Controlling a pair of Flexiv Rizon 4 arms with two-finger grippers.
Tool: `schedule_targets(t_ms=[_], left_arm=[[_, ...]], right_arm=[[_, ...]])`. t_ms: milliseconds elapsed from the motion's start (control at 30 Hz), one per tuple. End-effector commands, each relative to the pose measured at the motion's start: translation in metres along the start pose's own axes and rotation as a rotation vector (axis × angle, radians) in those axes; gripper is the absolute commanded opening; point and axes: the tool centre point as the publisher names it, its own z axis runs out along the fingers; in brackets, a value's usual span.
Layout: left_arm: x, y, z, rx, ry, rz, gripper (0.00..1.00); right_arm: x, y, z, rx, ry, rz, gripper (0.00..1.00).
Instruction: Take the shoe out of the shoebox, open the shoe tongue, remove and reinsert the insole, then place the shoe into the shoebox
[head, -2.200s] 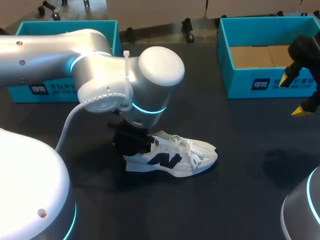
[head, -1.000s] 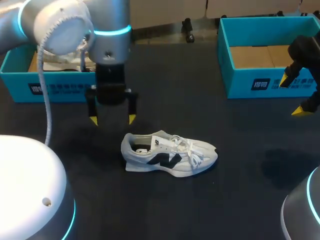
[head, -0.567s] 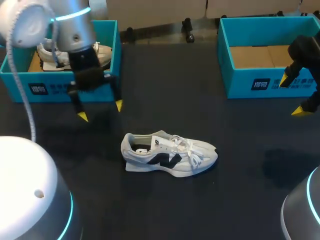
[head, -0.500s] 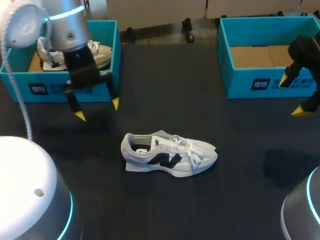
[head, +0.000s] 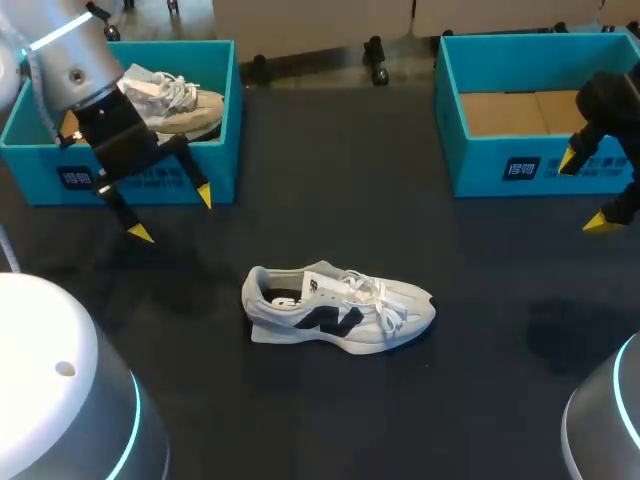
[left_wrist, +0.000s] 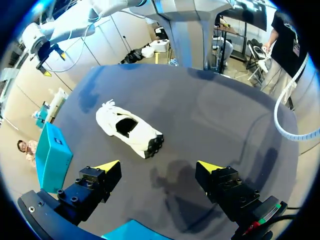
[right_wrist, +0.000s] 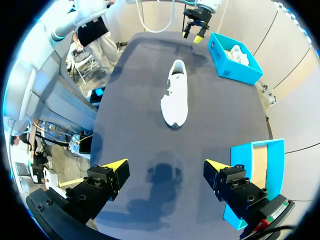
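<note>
While my left gripper (head: 172, 214) hangs spread before the teal cardboard shoebox (head: 225, 120), the white sneaker with black side marking (head: 340, 305) stands on the dark table (head: 330, 180), outside both boxes; my right gripper (head: 588, 191), also spread, hovers beside the second teal shoebox (head: 520, 165).

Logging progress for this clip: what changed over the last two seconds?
The left hand left the shoe's heel, rose and drew back toward the left shoebox, open and empty. The shoe and the open right hand stayed put.

Left tool (head: 171, 214), right tool (head: 587, 191): both agape, aloft.
</note>
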Motion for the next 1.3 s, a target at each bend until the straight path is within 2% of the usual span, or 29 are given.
schedule_targets(t_ms=[33, 267, 633, 833, 1300], left_arm=[[0.001, -0.001, 0.001, -0.004, -0.003, 0.001, 1.0], [0.001, -0.001, 0.001, -0.004, -0.003, 0.001, 1.0], [0.01, 0.0, 0.003, 0.079, 0.015, -0.21, 1.0], [0.014, 0.002, 0.003, 0.12, -0.022, -0.338, 1.0], [0.021, 0.011, 0.017, 0.345, -0.193, -0.619, 1.0]], right_arm=[[-0.001, 0.0, 0.001, 0.002, 0.002, 0.0, 1.0], [-0.001, 0.0, 0.001, 0.002, 0.002, 0.0, 1.0], [-0.001, 0.0, 0.001, 0.002, 0.002, 0.0, 1.0], [-0.001, 0.0, 0.001, 0.002, 0.002, 0.0, 1.0], [-0.001, 0.0, 0.001, 0.002, 0.002, 0.0, 1.0]])
